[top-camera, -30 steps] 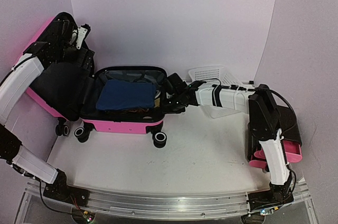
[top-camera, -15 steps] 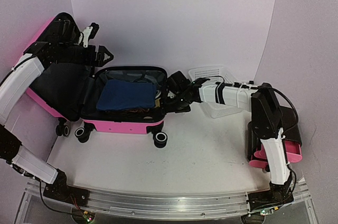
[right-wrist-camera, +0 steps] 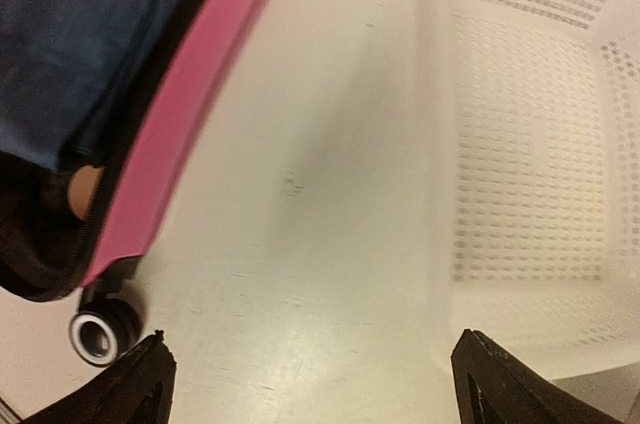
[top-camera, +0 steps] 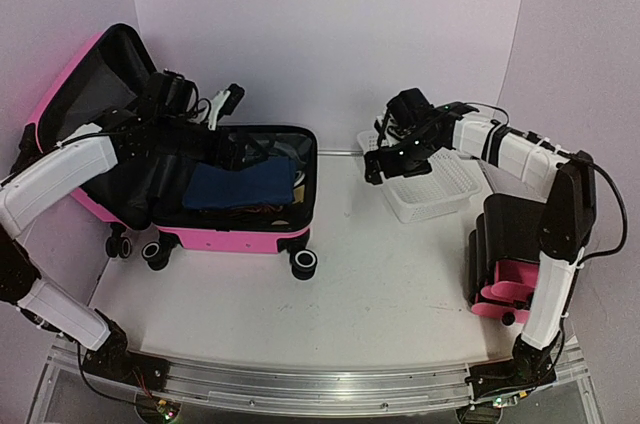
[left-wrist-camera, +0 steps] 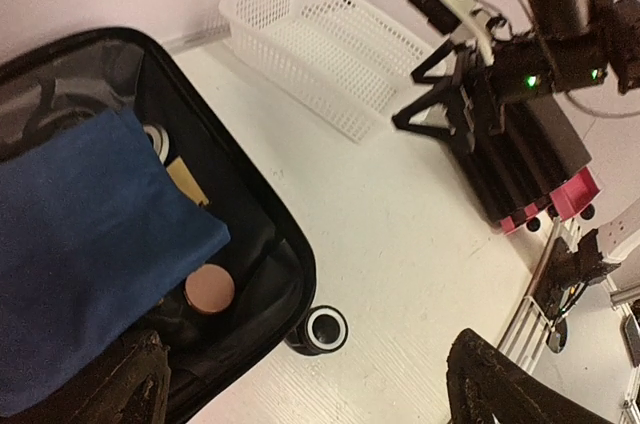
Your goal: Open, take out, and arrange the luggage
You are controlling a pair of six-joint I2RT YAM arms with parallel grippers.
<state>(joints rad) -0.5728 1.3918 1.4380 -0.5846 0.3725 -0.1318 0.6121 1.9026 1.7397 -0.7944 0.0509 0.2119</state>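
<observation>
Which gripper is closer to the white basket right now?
Right. The right gripper hangs above the edge of the white basket; the left gripper is over the open luggage, farther off.

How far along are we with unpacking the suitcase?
Opening looks done: the luggage lies open with its lid propped up. In hand: the left gripper hovers open over the compartment; the right gripper is open and empty above the white basket. Left: the folded blue cloth and a round copper-coloured cap are not yet taken out; the basket looks empty.
</observation>
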